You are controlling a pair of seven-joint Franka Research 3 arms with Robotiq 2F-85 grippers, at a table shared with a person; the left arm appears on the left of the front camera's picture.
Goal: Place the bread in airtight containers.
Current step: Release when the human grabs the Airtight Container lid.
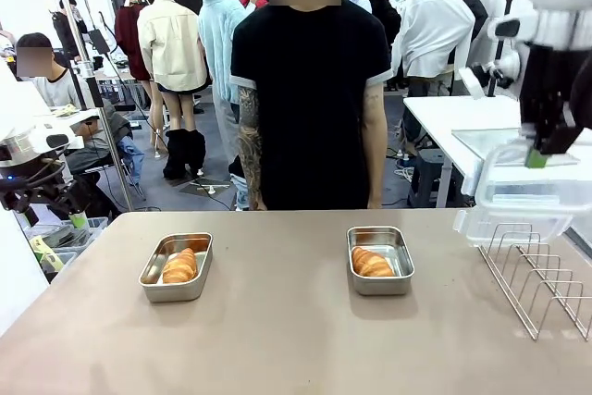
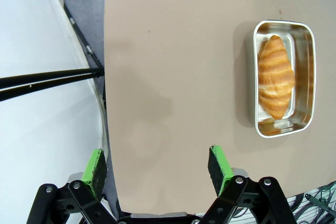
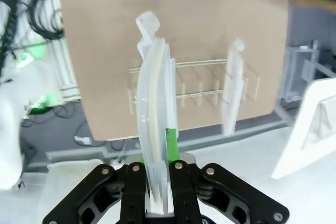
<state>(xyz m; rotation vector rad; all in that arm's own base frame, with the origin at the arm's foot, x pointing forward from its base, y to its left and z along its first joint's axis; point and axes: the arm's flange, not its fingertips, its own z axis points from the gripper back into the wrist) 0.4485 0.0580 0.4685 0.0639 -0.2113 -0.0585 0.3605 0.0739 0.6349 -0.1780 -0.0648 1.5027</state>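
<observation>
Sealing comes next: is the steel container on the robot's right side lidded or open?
Open. The bread lies uncovered in the container, while the right hand grips a clear lid aloft.

Black left end effector [image 2: 156, 164] has bright green pads [image 2: 95, 167].

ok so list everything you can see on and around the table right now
steel containers: 2, shiny silver, uncovered on the table, left and right of centre
bread: 2, golden-brown, one in each container
clear lids: 2, see-through, one held above the rack, one standing in it
wire rack: 1, silver, table's right edge
table: 1, tan
person: 1, black t-shirt, standing at the far side
left arm: white, by the table's left edge, jaws open, empty
right arm: white, above the rack, jaws shut on a lid
</observation>
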